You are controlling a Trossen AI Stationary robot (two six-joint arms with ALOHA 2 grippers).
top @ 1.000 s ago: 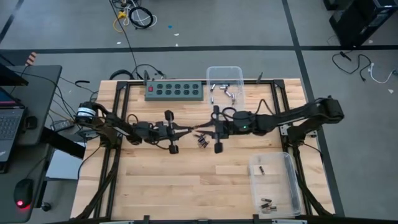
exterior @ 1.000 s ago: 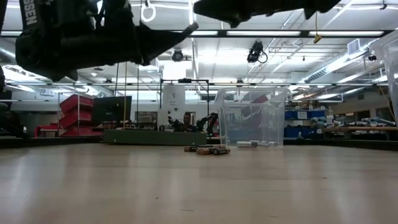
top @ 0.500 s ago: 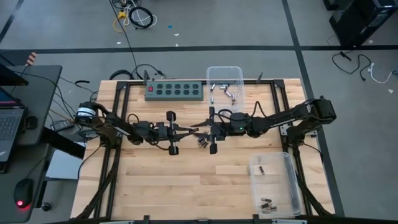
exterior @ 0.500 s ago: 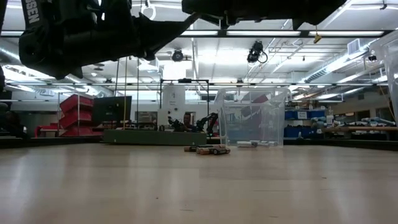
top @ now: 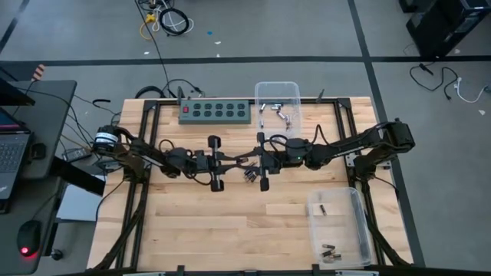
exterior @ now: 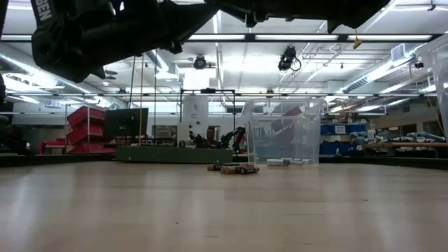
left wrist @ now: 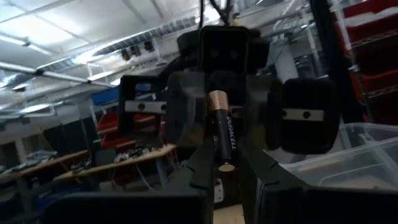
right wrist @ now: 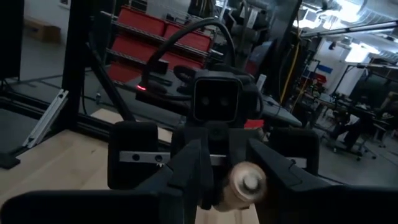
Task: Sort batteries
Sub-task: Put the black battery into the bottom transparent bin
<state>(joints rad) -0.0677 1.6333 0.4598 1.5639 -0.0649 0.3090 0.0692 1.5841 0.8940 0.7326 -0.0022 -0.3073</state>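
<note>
Pinching a black-and-copper cylindrical battery (left wrist: 222,140), the left gripper (top: 233,162) meets the spread-jawed right gripper (top: 251,160) mid-frame in the high view. Just below them lies a loose cluster of dark batteries (top: 250,175). A green power strip (top: 215,112) and clear plastic bin (top: 278,102) sit above; another clear bin (top: 338,226) occupies the lower right. Bare wooden tabletop (top: 222,226) stretches lower left.

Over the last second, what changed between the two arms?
The right gripper barely moved, staying close to the left gripper, which rose slightly, shut on the battery. The loose batteries, bins and power strip stayed put.
</note>
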